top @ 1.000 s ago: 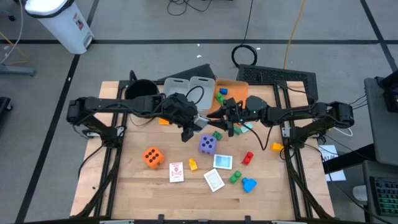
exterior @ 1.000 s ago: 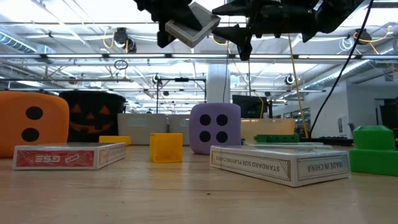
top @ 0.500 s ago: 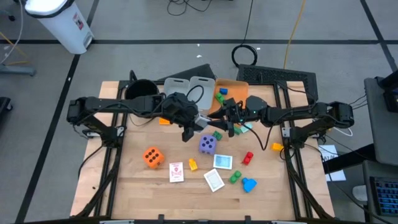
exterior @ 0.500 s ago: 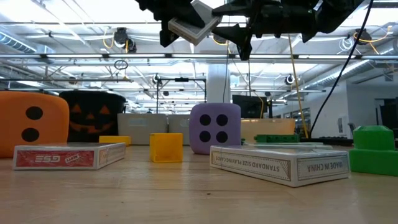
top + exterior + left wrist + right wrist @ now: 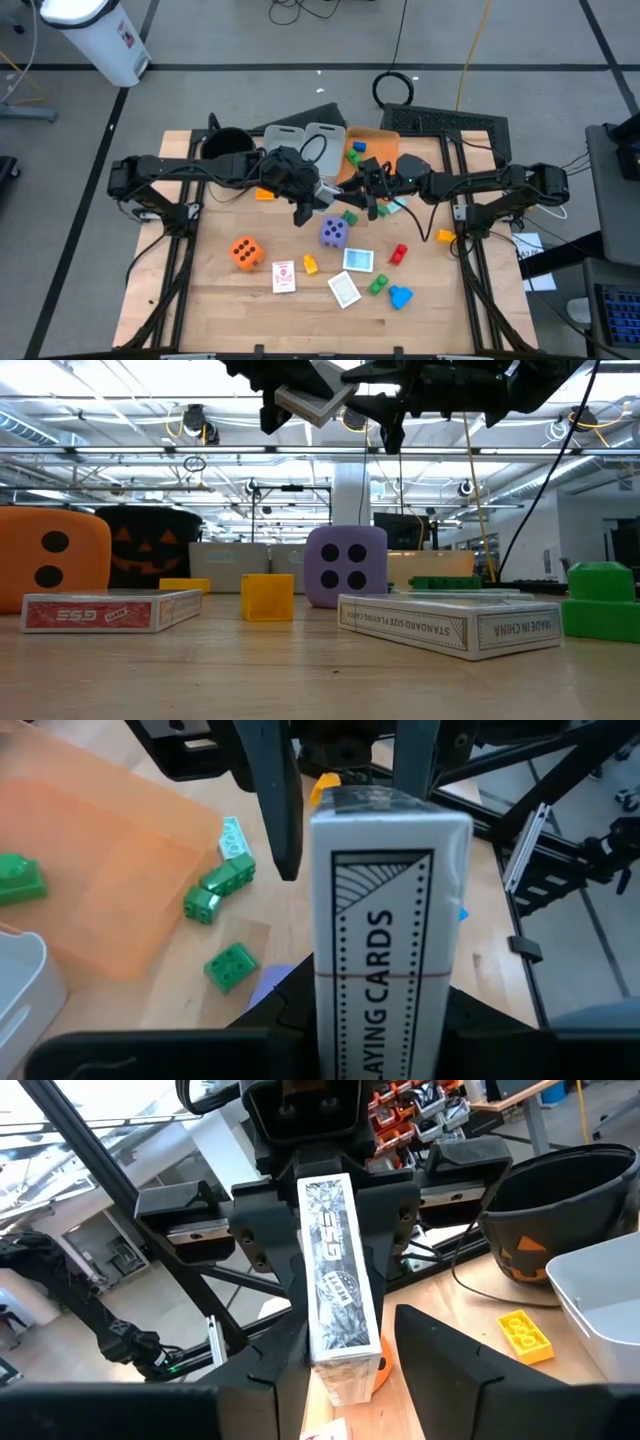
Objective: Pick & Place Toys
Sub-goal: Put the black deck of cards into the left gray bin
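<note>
While both arms meet above the table [image 5: 210, 300] centre, just behind the purple die [image 5: 334, 233], the left gripper [image 5: 310, 205] is clenched on a card pack [image 5: 385, 940], held aloft; right gripper [image 5: 366, 196] faces it w/ fingers astride the pack, grip can't tell.
</note>
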You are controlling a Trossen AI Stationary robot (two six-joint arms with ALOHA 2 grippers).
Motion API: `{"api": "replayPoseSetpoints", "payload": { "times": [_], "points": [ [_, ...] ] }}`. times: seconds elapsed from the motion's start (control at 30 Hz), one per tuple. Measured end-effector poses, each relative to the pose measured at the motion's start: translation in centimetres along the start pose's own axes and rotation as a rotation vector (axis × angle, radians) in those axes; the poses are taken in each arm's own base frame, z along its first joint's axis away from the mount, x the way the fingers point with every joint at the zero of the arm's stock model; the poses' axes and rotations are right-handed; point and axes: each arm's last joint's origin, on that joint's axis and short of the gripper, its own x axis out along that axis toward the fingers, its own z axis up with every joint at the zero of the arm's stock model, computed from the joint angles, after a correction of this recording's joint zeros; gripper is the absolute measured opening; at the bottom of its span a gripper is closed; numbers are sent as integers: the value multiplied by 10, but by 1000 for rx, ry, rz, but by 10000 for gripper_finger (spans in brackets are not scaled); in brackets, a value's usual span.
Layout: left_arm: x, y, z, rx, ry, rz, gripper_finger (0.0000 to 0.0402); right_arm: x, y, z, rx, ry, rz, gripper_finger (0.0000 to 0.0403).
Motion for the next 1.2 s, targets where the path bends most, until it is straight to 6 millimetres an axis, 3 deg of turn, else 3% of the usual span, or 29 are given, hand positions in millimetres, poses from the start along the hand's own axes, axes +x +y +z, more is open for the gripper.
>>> {"api": "replayPoseSetpoints", "payload": {
  "times": [0.23, 0.43, 1.2],
  "points": [
    [0, 0, 0, -5, -4, -2, 90, 0, 1, 1, -10, -14, 10, 109],
    [0, 0, 1, -14, -9, -4, 90, 0, 1, 1, -44, -15, 11, 62],
    [-3, 9, 4, -55, -19, -13, 101, 0, 1, 2, -60, -19, 6, 62]
  ]
}}
